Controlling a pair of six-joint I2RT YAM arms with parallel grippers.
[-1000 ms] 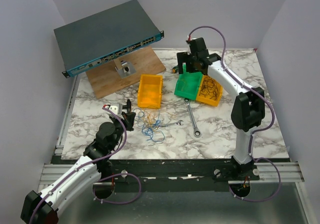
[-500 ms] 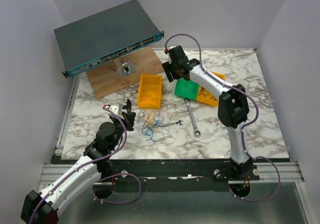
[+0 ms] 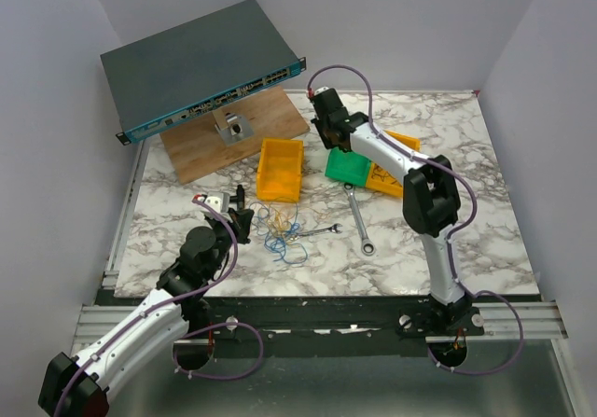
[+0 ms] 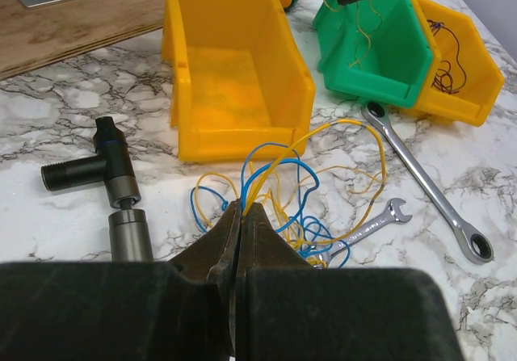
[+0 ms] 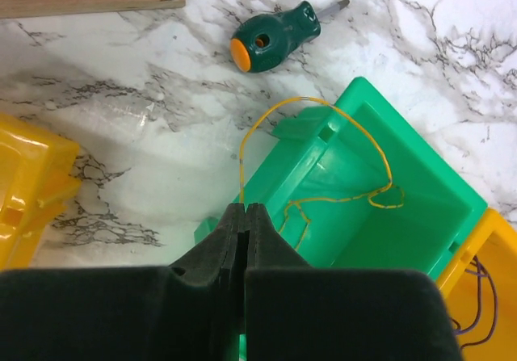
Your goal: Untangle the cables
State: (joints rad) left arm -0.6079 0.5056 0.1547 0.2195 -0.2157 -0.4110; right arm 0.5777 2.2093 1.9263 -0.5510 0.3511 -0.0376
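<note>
The cables [image 4: 311,187] are a loose tangle of thin blue and yellow wires on the marble, in front of the yellow bin [image 4: 234,86]. My left gripper [image 4: 242,209] is shut on strands at the tangle's near edge; in the top view the left gripper [image 3: 245,226] sits just left of the cables [image 3: 284,230]. My right gripper [image 5: 245,207] is shut on a single yellow cable [image 5: 355,131] that arcs up and drops into the green bin [image 5: 404,216]. From above, the right gripper [image 3: 328,137] hangs over the green bin's [image 3: 350,165] far-left corner.
A ratchet wrench [image 3: 358,217] and a small wrench [image 3: 319,231] lie right of the tangle. A second yellow bin [image 3: 394,173] with dark wires stands beside the green one. A black fitting [image 4: 89,167], a green screwdriver [image 5: 275,36], a wooden board [image 3: 233,137] and a network switch [image 3: 201,67] lie further back.
The right arm moved down a little near the green bin's left corner, and its gripper went from open to shut on a yellow cable. The left arm stayed put.
</note>
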